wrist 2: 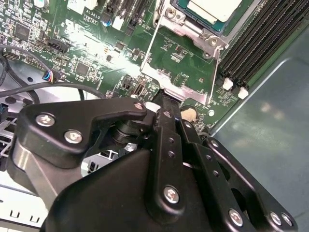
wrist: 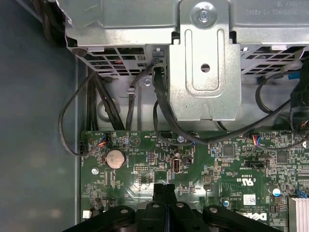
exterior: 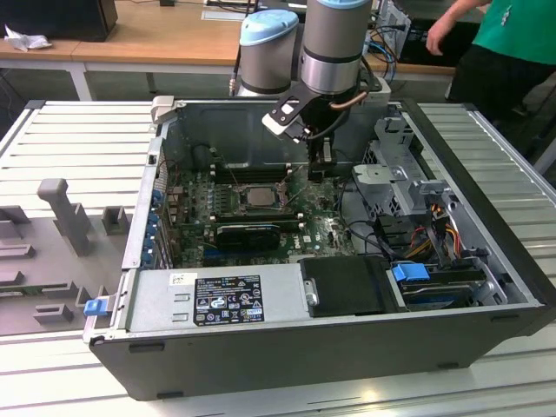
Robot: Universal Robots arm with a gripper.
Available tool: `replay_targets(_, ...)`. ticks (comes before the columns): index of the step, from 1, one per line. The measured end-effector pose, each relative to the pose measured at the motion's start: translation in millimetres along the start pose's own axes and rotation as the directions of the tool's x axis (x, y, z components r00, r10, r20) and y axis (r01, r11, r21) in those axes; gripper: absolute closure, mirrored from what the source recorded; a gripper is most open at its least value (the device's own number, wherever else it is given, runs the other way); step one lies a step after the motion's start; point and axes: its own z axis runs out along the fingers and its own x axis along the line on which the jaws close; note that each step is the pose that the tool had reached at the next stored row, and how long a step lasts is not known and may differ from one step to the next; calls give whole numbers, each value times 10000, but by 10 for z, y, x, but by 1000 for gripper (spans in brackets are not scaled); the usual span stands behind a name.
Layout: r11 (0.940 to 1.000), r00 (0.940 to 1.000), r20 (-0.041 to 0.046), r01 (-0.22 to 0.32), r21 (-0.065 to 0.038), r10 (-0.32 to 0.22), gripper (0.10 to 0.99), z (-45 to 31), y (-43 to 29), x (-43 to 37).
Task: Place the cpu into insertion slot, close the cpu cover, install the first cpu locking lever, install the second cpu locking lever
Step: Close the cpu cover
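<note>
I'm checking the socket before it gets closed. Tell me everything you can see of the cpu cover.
The cpu cover is a thin silvery metal frame with a large square window; green board shows through it in the second wrist view. It stands swung open, off the cpu beside it. The gripper, fingers shut, appears to pinch its free edge.

The cpu (wrist 2: 212,8) lies in the insertion slot (wrist 2: 186,25) on the motherboard (exterior: 321,230). The graphics card (exterior: 248,233) sits just nearer the camera, and the drive cage (exterior: 404,187) is toward the exterior view's right.
</note>
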Motion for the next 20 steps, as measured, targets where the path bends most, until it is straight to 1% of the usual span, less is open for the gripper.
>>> replay_targets(20, 10000, 10000, 0, -1, 0, 1, 980, -2, -34, -1)
